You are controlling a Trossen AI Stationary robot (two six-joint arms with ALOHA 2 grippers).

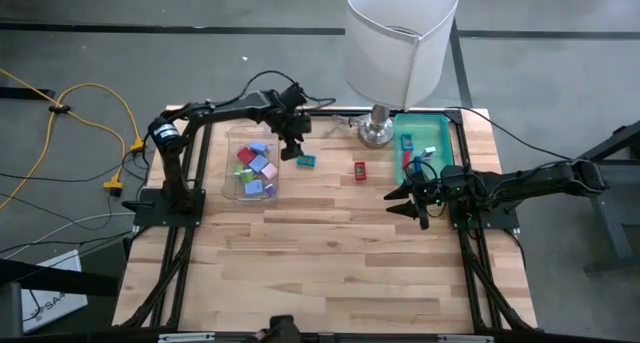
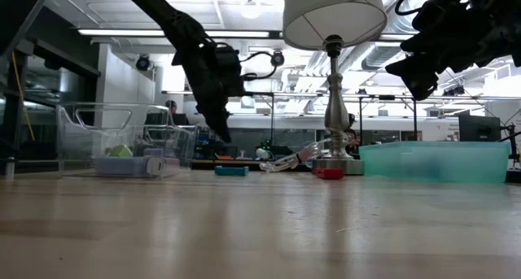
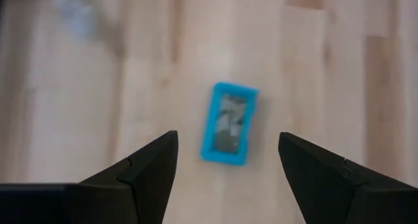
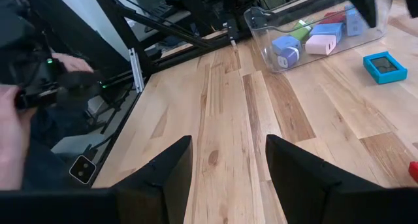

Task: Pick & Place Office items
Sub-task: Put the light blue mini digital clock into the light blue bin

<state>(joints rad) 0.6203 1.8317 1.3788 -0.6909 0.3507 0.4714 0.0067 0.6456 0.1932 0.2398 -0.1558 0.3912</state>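
your left end effector [image 3: 227, 165] hangs released right above the teal piece [image 3: 228, 123] on the counter [image 1: 330, 253], beside the bin [image 1: 232, 188]; its short axis crosses the finger gap, the right arm farther off.

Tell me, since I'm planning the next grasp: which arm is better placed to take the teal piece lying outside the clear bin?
Left. The left gripper hangs right above the teal piece, jaws open above it. The right gripper sits farther off, beside the green tray.
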